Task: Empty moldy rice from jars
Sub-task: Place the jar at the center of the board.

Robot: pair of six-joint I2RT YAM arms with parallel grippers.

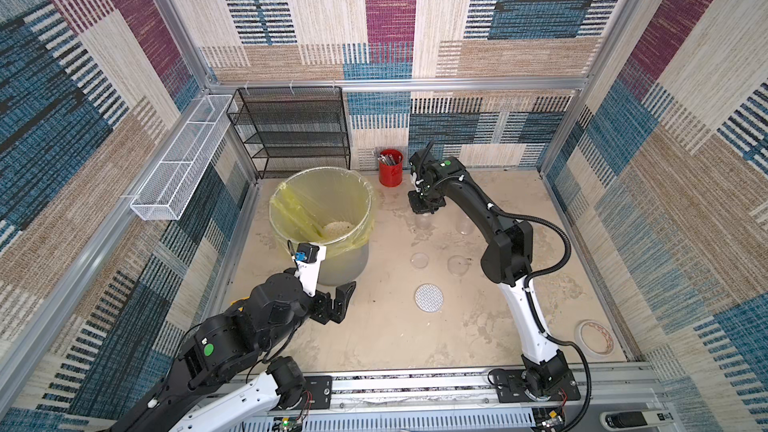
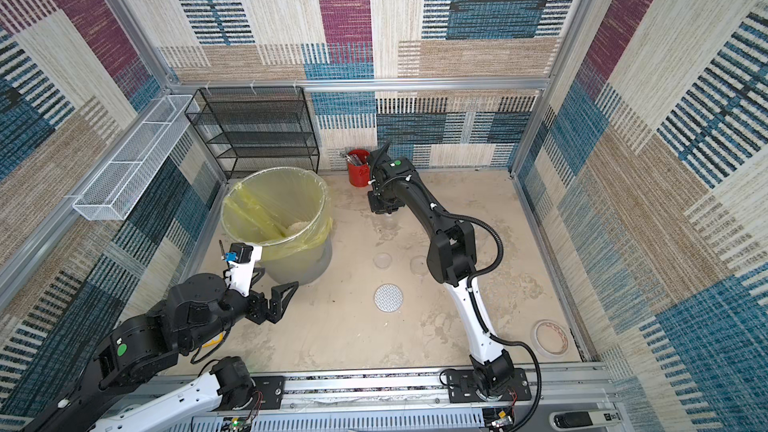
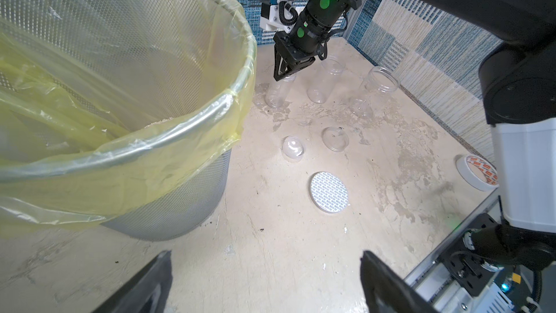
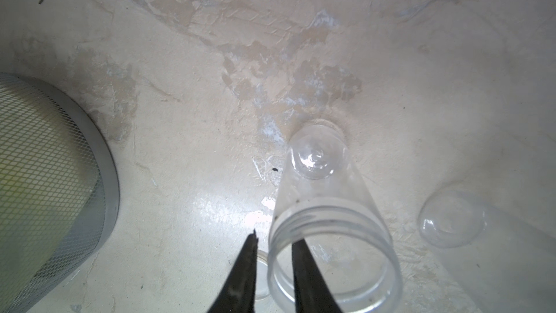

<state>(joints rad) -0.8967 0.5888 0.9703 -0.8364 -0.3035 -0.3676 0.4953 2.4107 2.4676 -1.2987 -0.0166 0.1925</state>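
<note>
— Where's the off-white moldy rice [image 1: 338, 228]?
— Heaped in the yellow-lined grey mesh bin [image 1: 349, 263], left of centre in a top view. The small clear plastic jar [image 4: 328, 206] stands upright and empty on the beige counter [image 1: 395, 338].
— The hands?
— The right hand [image 4: 275, 237] straddles its rim, fingers slightly apart and not pinching, likely letting go. The left hand [image 1: 341, 303] gapes wide, empty

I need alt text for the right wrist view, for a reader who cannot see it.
An empty clear jar stands on a worn beige table, and the right tool straddles its rim, one finger inside the mouth and one outside. A mesh bin shows to one side of it and a second clear jar to the other.
</note>
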